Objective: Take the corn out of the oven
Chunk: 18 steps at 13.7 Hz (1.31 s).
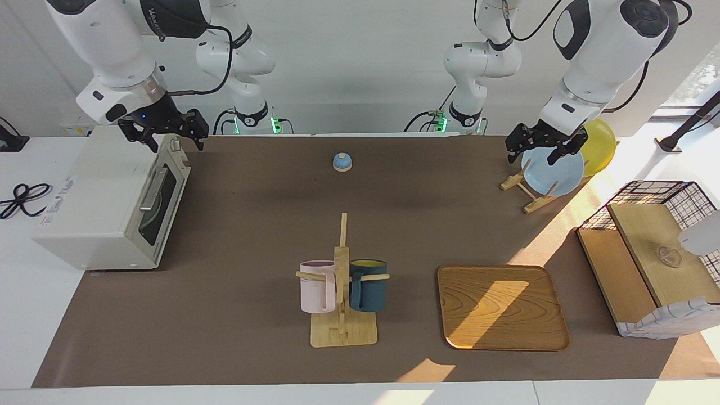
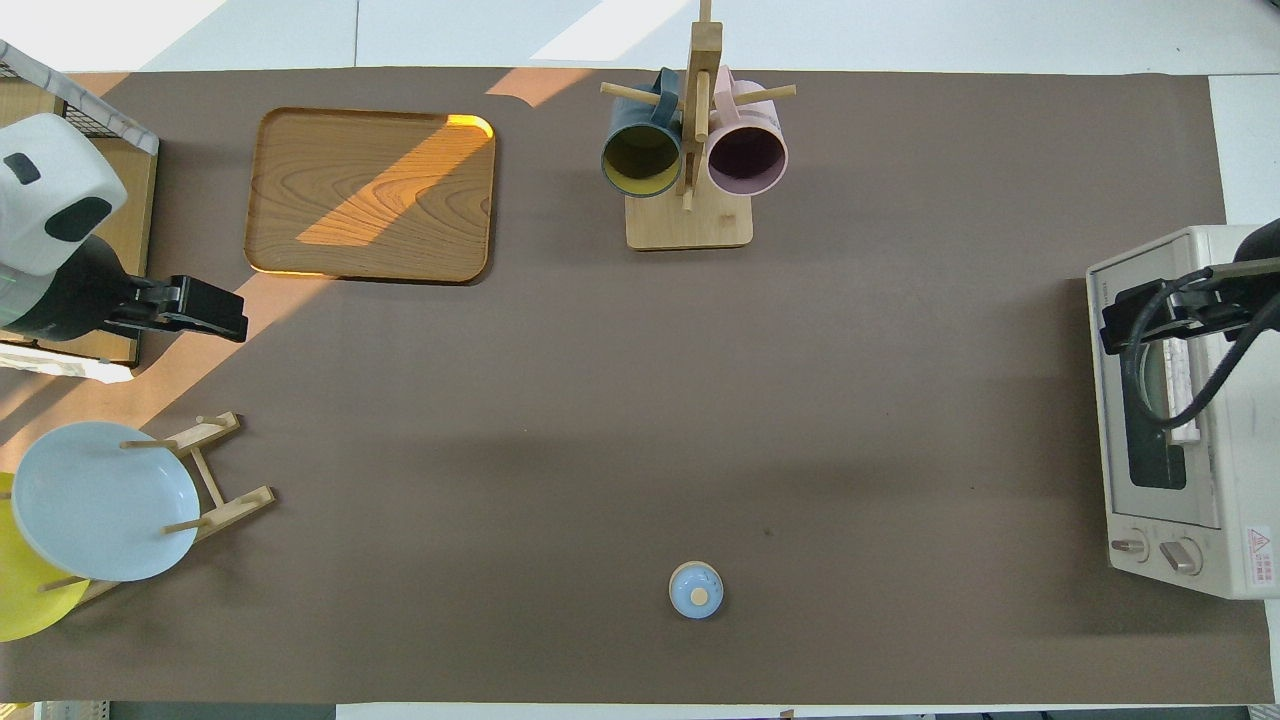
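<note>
The off-white oven (image 1: 95, 208) stands at the right arm's end of the table, and its dark glass door (image 1: 160, 205) is closed with the metal bar handle (image 1: 152, 188) across its upper part. It also shows in the overhead view (image 2: 1235, 480). The corn is hidden. My right gripper (image 1: 169, 138) hangs open and empty over the oven's top edge on the half farther from the robots; it shows over the oven's top in the overhead view (image 2: 1115, 325). My left gripper (image 1: 534, 154) is open and empty over the table between the plate rack and the tray, where that arm waits; it also shows in the overhead view (image 2: 235, 325).
A small blue bell (image 1: 342, 162) sits mid-table near the robots. A wooden mug rack (image 1: 340, 292) holds a pink and a dark blue mug. A wooden tray (image 1: 500, 306) lies beside it. A plate rack holds a light blue plate (image 1: 554, 169) and a yellow plate (image 1: 599, 146). A wire basket (image 1: 647, 253) stands at the left arm's end.
</note>
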Available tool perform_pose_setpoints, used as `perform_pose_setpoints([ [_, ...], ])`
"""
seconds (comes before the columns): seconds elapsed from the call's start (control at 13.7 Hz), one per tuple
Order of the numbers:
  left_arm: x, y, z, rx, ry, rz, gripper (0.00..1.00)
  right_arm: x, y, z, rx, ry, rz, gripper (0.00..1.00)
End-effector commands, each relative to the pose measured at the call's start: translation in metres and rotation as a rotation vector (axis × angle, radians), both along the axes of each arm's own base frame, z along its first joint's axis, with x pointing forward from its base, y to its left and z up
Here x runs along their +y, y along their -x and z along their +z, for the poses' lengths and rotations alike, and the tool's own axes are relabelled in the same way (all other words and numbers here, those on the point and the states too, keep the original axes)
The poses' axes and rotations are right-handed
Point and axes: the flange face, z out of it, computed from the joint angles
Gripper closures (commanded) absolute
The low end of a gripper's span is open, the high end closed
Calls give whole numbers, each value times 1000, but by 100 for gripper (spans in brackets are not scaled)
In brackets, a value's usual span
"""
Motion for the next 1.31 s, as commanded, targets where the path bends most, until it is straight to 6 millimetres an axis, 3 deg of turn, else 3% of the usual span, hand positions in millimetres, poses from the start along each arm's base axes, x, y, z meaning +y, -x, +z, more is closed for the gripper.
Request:
perform_pose_setpoints([
  [0.0, 5, 3, 4, -17, -12, -3, 0, -1, 4, 1, -16, -27, -15, 0],
  [0.44, 5, 3, 4, -17, -11, -3, 0, -4, 7, -9, -20, -26, -10, 0],
  [0.51, 5, 3, 4, -17, -12, -3, 0, -10, 9, -15, -27, -28, 1, 22],
  [0.58, 4, 3, 4, -17, -12, -4, 0, -15, 11, -24, -49, -31, 25, 72],
  [0.66, 4, 3, 4, -18, -12, -4, 0, -17, 14, -37, -72, -29, 39, 100],
  [0.95, 4, 3, 4, -17, -12, -4, 0, -31, 27, -105, -104, 43, 58, 100],
  [1.24, 5, 3, 4, -17, -12, -3, 0, -44, 18, -128, -46, 193, 138, 100],
])
